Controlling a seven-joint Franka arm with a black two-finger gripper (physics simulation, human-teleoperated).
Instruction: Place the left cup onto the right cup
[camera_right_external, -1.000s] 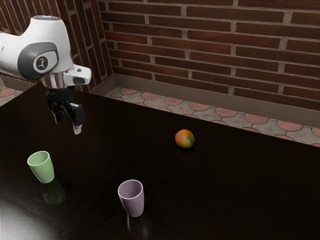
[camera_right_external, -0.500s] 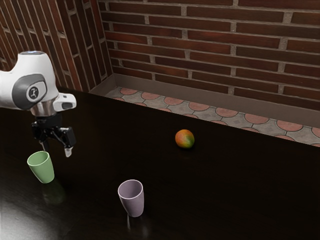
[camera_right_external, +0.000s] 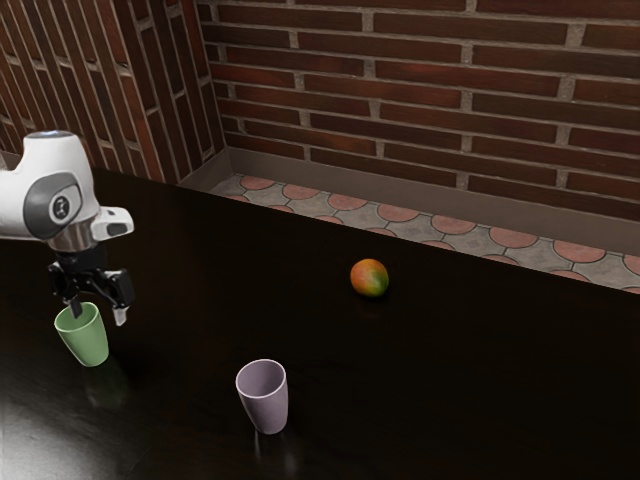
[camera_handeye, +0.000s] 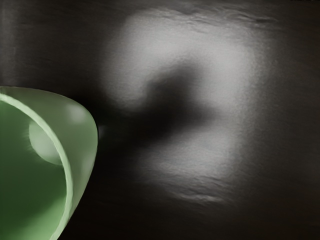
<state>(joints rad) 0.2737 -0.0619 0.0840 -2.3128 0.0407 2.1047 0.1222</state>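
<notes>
At the exterior view's left edge, the gripper (camera_right_external: 97, 308) hangs with its 2 fingers apart over the upright green cup's (camera_right_external: 84, 338) rim, apparently lined up to pinch 1 wall for carrying to the purple cup (camera_right_external: 263, 395) at lower centre.

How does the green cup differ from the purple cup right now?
Colour: the green cup is light green, the purple cup pale purple. Place: the green cup stands toward the exterior view's left, the purple cup nearer the camera. State: the open gripper hangs at the green cup's rim, while the purple cup stands alone. Both are upright, mouth up, on the dark table.
</notes>
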